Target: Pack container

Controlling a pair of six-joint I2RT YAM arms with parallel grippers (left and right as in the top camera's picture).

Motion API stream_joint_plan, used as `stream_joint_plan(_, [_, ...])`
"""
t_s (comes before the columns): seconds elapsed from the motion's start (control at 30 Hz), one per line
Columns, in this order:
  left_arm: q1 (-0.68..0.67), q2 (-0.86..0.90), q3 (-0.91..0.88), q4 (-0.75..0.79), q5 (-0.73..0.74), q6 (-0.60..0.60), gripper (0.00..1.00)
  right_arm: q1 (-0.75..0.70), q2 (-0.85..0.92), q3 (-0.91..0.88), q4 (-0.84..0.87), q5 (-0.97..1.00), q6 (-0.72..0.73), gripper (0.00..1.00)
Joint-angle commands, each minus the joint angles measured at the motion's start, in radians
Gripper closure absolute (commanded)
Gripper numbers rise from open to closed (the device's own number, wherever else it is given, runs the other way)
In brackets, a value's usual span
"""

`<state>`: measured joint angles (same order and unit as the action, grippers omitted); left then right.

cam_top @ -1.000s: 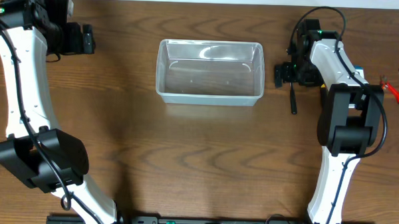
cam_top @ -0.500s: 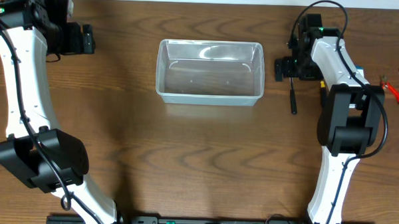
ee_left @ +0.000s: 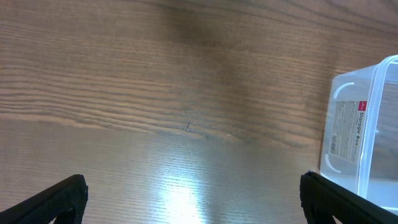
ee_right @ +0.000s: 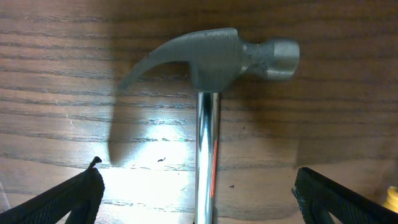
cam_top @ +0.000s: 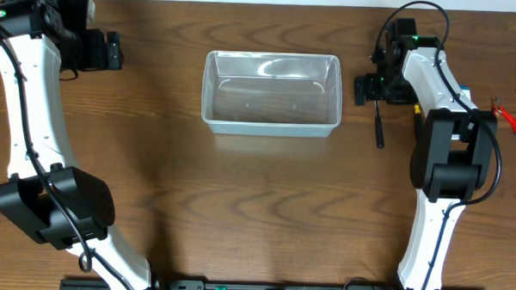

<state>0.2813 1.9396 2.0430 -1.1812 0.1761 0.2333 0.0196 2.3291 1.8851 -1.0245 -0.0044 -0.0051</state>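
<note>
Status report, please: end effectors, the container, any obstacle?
Left end effector open, above bare table near container. Right end effector open, straddling hammer handle, no grip yet. Container empty. No obstacle seen between.

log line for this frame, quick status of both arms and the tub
phase: pre-grasp | right gripper: open, over hammer handle | left gripper: open, far left of container | container: empty | hammer: ungrasped, right of container

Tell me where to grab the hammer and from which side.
Grip the hammer on its chrome shaft just below the head, coming straight down from above. It lies flat on the table; the narrow, straight shaft runs between the right gripper's open fingers; the head is wide and curved.
</note>
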Motion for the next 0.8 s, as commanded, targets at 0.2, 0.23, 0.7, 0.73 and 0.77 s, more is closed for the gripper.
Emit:
stream_joint_plan(0.2, [0.003,-0.003,0.001,-0.003,-0.008,0.006,0.02,-0.006,0.013,0.021,-0.008,-0.037,-0.019,0.01])
stream_joint_plan(0.23, [0.003,-0.003,0.001,-0.003,-0.008,0.006,0.02,-0.006,0.013,0.021,-0.007,-0.037,-0.019,0.01])
stream_joint_plan(0.7, [0.003,-0.003,0.001,-0.003,-0.008,0.006,0.02,-0.006,0.013,0.021,-0.023,-0.037,-0.018,0.01])
stream_joint_plan(0.73, [0.003,-0.003,0.001,-0.003,-0.008,0.006,0.02,-0.006,0.013,0.021,-0.027,-0.036,-0.018,0.01])
stream_joint_plan(0.77, [0.003,-0.003,0.001,-0.003,-0.008,0.006,0.02,-0.006,0.013,0.021,-0.031,-0.028,-0.018,0.01])
